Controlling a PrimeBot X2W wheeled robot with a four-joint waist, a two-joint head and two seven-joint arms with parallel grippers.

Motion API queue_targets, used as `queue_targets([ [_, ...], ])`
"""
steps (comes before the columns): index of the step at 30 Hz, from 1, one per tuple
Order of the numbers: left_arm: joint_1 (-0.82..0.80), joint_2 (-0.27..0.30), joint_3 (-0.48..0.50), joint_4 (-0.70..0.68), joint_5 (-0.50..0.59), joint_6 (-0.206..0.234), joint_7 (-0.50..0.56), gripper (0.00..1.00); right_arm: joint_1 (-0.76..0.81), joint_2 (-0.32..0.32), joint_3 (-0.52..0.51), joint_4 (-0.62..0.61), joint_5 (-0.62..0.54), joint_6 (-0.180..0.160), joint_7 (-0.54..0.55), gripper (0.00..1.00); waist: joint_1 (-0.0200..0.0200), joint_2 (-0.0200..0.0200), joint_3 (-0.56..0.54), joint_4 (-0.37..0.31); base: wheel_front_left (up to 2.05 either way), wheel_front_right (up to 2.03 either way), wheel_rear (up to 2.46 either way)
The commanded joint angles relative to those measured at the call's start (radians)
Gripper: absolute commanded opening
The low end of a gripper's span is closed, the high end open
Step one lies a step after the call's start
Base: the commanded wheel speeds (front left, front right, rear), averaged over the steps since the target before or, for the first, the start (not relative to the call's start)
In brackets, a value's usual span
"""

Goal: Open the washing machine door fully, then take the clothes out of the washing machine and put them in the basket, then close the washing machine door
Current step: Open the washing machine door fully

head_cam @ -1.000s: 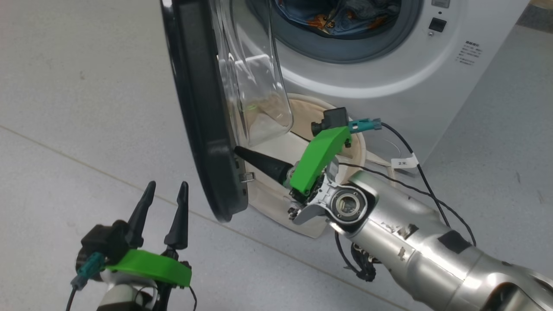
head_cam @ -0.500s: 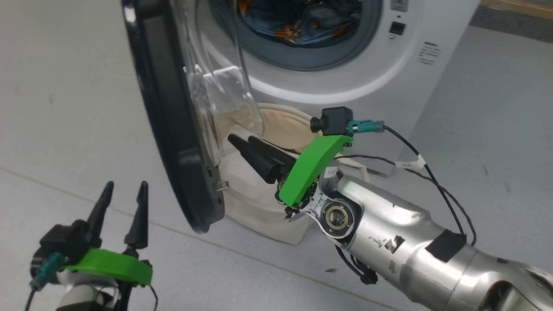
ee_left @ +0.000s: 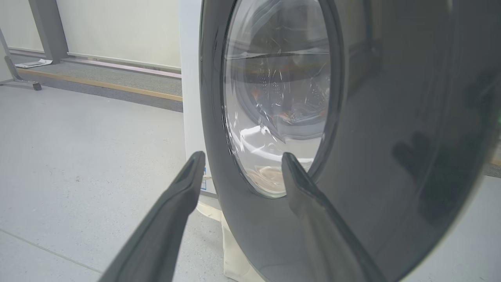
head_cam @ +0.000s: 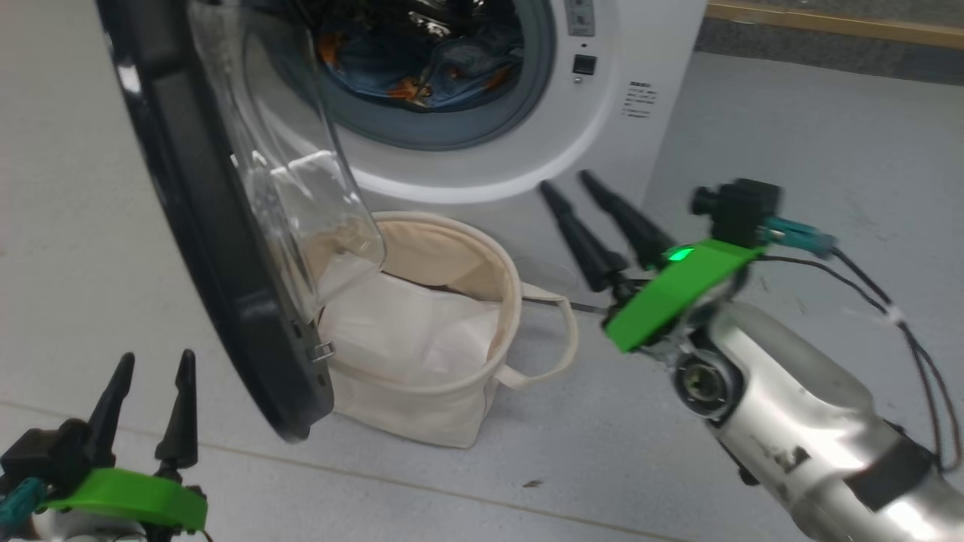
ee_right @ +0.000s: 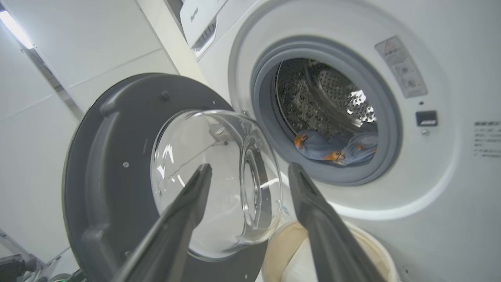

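Door (head_cam: 203, 226) swung open, near edge-on in head view, glass bowl bulging toward basket (head_cam: 452, 410). Basket sits on grey floor (head_cam: 791, 150), just below the drum mouth. Clothes (head_cam: 422, 71) lie low in washer (head_cam: 602, 143). Left gripper (head_cam: 154, 361) spread, empty, by the door's outer face. Right gripper (head_cam: 563, 181) spread, empty, aimed at the washer. White wall (ee_right: 58, 39) behind.

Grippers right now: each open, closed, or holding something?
Left gripper: open, holding nothing.
Right gripper: open, holding nothing.
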State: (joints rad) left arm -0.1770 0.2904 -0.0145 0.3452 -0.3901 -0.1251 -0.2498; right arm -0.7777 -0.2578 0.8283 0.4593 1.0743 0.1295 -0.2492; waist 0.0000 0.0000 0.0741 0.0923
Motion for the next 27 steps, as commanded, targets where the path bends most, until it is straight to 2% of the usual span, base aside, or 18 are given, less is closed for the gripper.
queue_targets([
  [1,-0.025,0.043,0.048,-0.038,-0.007,-0.006,-0.012,1.00,0.041,0.009,-0.050,-0.044,-0.051,0.001,-0.012,1.00,0.0000,0.0000,-0.006,-0.015,0.00,0.00,0.00],
  [4,-0.011,0.054,0.061,-0.042,-0.014,-0.004,-0.012,1.00,0.147,0.017,-0.207,-0.099,-0.216,0.001,-0.012,1.00,0.0000,0.0000,-0.014,-0.032,0.00,0.00,0.00],
  [5,-0.011,0.054,0.061,-0.042,-0.014,-0.004,-0.012,1.00,0.147,0.017,-0.207,-0.099,-0.216,0.001,-0.012,1.00,0.0000,0.0000,-0.014,-0.032,0.00,0.00,0.00],
  [6,0.002,0.060,0.069,-0.045,-0.019,-0.002,-0.012,1.00,0.217,0.030,-0.304,-0.142,-0.315,0.001,-0.012,1.00,0.0000,0.0000,-0.020,-0.045,0.00,0.00,0.00],
  [8,0.014,0.065,0.078,-0.050,-0.025,0.001,-0.012,1.00,0.286,0.046,-0.384,-0.183,-0.396,0.001,-0.012,1.00,0.0000,0.0000,-0.024,-0.054,0.00,0.00,0.00],
  [14,0.029,0.071,0.083,-0.062,-0.034,0.004,-0.010,1.00,0.461,0.092,-0.577,-0.264,-0.558,0.001,-0.012,1.00,0.0000,0.0000,-0.029,-0.064,0.00,0.00,0.00],
  [16,0.030,0.073,0.081,-0.065,-0.035,0.005,-0.009,1.00,0.504,0.099,-0.625,-0.277,-0.600,0.001,-0.012,1.00,0.0000,0.0000,-0.032,-0.066,0.00,0.00,0.00],
  [27,0.052,0.081,0.091,-0.067,-0.051,0.011,-0.009,1.00,0.624,0.126,-0.738,-0.299,-0.739,0.001,-0.013,1.00,0.0000,0.0000,-0.054,-0.083,0.00,0.00,0.00],
])
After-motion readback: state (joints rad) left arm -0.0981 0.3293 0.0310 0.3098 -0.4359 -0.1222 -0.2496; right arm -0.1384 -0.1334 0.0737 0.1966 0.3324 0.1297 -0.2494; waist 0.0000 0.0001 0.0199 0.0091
